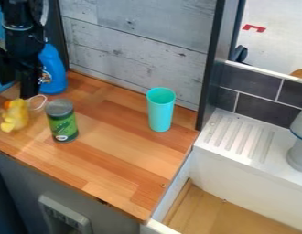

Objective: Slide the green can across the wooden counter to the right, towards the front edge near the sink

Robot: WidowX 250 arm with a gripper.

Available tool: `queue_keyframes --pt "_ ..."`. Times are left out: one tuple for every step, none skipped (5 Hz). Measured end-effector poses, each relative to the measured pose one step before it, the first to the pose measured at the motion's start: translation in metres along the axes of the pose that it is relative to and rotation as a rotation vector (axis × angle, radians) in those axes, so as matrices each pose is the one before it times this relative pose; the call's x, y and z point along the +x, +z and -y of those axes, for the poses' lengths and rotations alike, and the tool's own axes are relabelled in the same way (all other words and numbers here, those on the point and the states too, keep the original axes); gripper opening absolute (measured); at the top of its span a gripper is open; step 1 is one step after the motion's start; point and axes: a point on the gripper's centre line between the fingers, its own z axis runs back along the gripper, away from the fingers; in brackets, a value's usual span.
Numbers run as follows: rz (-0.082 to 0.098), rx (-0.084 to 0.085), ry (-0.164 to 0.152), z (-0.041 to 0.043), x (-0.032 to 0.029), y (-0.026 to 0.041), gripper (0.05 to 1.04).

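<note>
One yellow toy (16, 118) lies at the counter's left, beside a thin loop (38, 103) and left of a green can (62, 122). Just beyond the toy, the gripper (29, 91) points down from the far left; whether it is apart or together, I cannot tell. Right of it stands a blue bottle (54, 71). A turquoise cup (160, 112) stands farther right on the wooden counter (126, 157), before a grey plank wall (141, 45). To the right are a white ridged drainboard (230, 132) and dark tiles (254, 84).

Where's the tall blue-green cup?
In the camera view, the cup stands on the wooden counter, right of the green can, by the gray plank wall.
</note>
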Motion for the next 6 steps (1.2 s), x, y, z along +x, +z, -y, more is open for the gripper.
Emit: queue_keyframes --pt "0.0111 -0.0135 -0.0182 0.00264 0.00458 -0.00616 1.0" --pt "-0.001 -0.0156 -0.0184 0.00522 0.0068 -0.01372 1.001" --pt "0.0236 -0.0163 -0.0428 0.01315 0.01574 -0.0042 1.001" --pt "0.0218 -0.0493 -0.067 0.0191 0.01137 -0.00238 1.0" --pt "0.0025 -0.0443 -0.0644 0.02543 0.00581 -0.00764 1.0" --pt "-0.015 -0.0414 -0.0807 0.03703 0.00625 -0.00526 1.0"
